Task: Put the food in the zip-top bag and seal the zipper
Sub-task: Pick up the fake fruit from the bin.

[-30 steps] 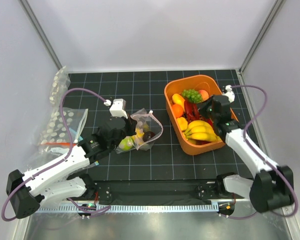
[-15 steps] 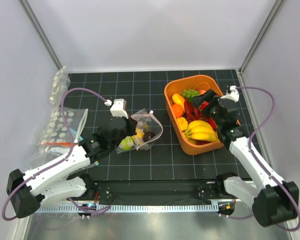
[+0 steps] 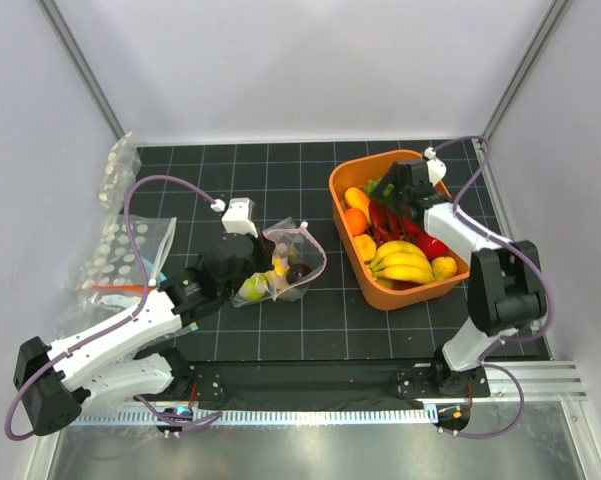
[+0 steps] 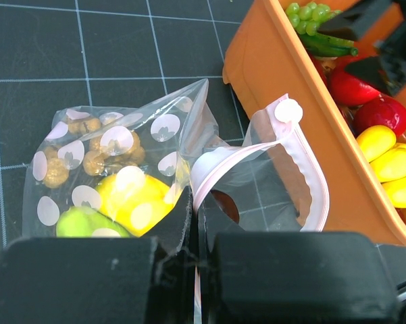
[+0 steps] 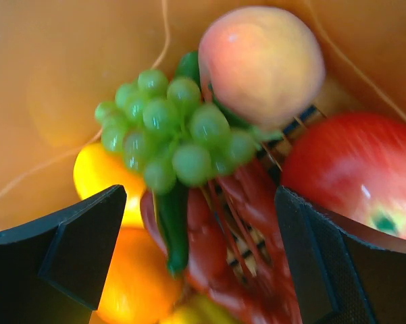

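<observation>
Over the orange tub (image 3: 336, 205): my right gripper (image 5: 203, 229) now stands wide open above the far end. A second ago it was shut, nearer the tub's right side.
My left gripper (image 4: 192, 236): same as before, pinched tight on the edge of the zip-top bag (image 4: 121, 148).
The green grapes (image 5: 169, 135): just ahead, between my open right fingers, with a peach (image 5: 260, 61) and a red apple (image 5: 351, 175) beside them.
The bag: on the mat (image 3: 280, 170) left of the tub, its pink zipper (image 4: 314, 182) open.
Room: I see the tub wall close behind the grapes.
</observation>
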